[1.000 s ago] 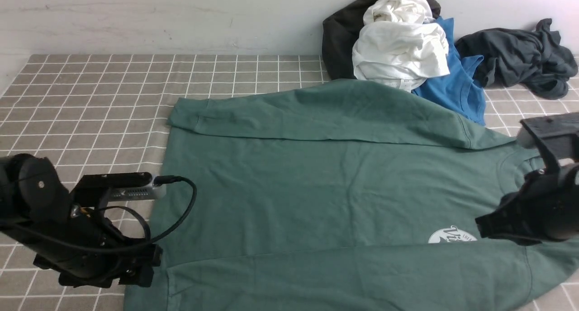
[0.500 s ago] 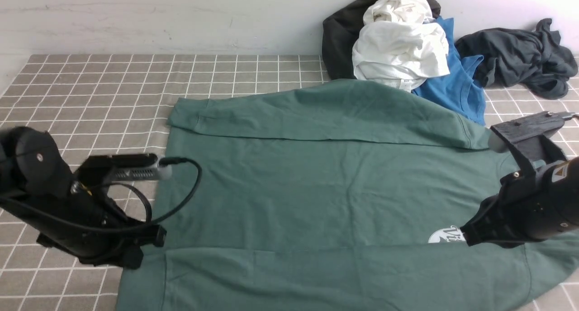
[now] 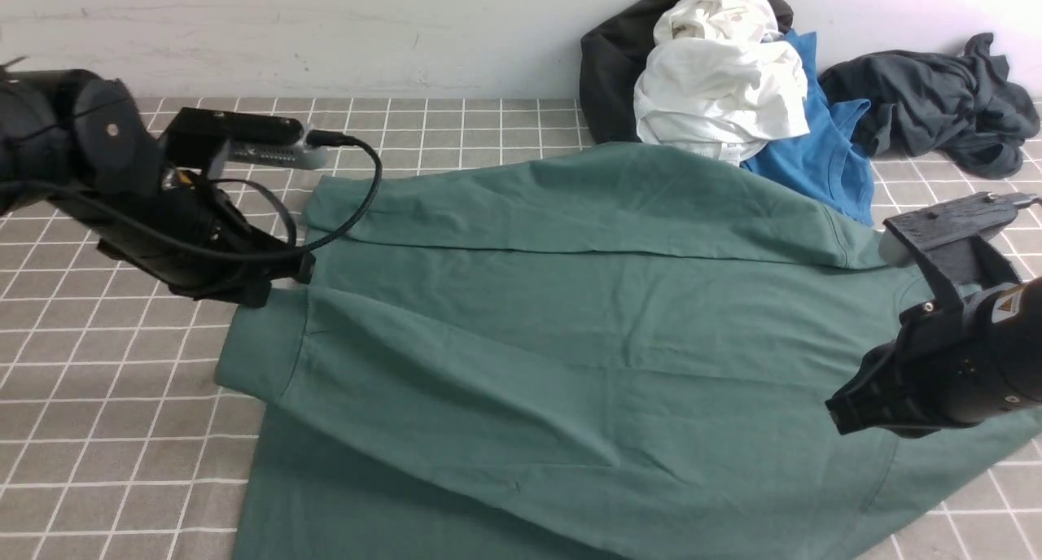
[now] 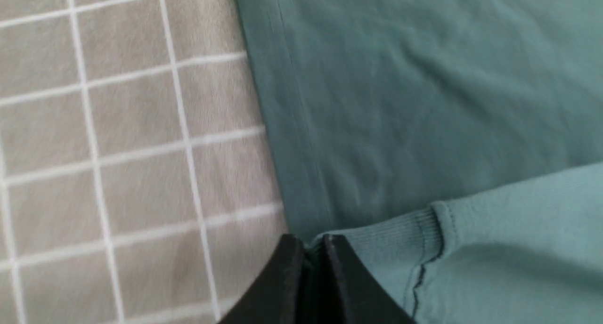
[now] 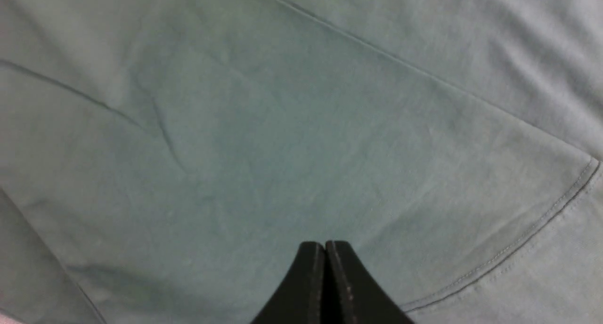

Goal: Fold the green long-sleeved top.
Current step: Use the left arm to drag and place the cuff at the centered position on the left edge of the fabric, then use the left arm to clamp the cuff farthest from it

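left claw (image 4: 311, 246) is clamped on the ribbed cuff (image 4: 377, 253) of the green long-sleeved top (image 3: 570, 340), right claw (image 5: 325, 248) is pressed together right over the fabric

Left gripper (image 3: 283, 280) far forward, jaws pinched; right gripper (image 3: 843, 413) low, jaws together.

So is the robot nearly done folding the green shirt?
Not yet. Done: the far sleeve lies folded across the green top. In hand: the left gripper pinches the near sleeve's cuff, that sleeve draped slantwise over the body; the right gripper is shut at the shoulder end. Left: laying that sleeve flat and folding the body up.
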Action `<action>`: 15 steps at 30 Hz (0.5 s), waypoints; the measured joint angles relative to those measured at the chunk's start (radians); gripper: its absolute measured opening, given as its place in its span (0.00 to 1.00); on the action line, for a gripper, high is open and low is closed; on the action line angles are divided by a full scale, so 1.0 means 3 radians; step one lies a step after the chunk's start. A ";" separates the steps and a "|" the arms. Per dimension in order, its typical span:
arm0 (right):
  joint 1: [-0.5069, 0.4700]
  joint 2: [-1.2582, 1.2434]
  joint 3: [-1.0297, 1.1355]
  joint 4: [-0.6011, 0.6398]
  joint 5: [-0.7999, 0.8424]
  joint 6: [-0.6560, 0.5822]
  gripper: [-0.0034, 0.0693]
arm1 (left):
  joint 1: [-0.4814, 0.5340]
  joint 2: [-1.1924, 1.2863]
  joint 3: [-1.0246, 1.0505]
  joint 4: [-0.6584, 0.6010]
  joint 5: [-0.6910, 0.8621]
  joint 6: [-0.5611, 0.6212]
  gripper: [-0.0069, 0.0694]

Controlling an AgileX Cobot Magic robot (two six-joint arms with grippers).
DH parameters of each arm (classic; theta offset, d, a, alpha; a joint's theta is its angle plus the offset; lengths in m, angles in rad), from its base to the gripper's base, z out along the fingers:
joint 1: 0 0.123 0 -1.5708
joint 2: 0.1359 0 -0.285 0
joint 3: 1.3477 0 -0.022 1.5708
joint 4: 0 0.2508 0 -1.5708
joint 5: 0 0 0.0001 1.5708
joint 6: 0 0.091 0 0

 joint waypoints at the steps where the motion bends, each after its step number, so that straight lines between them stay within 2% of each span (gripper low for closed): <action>1: 0.0000 0.0000 0.0000 0.0000 0.0000 0.0000 0.03 | 0.0000 0.0088 -0.0091 0.0003 0.0036 0.0000 0.16; 3: 0.0000 0.0000 0.0000 0.0000 -0.0003 0.0000 0.03 | 0.0003 0.0326 -0.0419 0.0010 0.0128 0.0000 0.25; 8: 0.0000 0.0000 0.0000 0.0001 -0.0018 -0.0026 0.03 | 0.0027 0.0859 -0.1270 0.0015 0.0239 0.0000 0.58; 9: 0.0000 0.0000 0.0000 0.0001 -0.0018 -0.0029 0.03 | 0.0027 0.0881 -0.1306 0.0015 0.0239 0.0000 0.60; 10: 0.0000 0.0003 0.0000 0.0012 -0.0039 -0.0042 0.03 | 0.0046 0.1072 -0.1623 0.0015 0.0239 -0.0028 0.69; 12: 0.0000 0.0006 0.0000 0.0015 -0.0066 -0.0051 0.03 | 0.0074 0.1276 -0.1923 0.0015 0.0236 -0.0107 0.73; 15: 0.0000 0.0013 0.0000 0.0015 -0.0097 -0.0059 0.03 | 0.0108 0.1595 -0.2334 0.0015 0.0236 -0.0255 0.74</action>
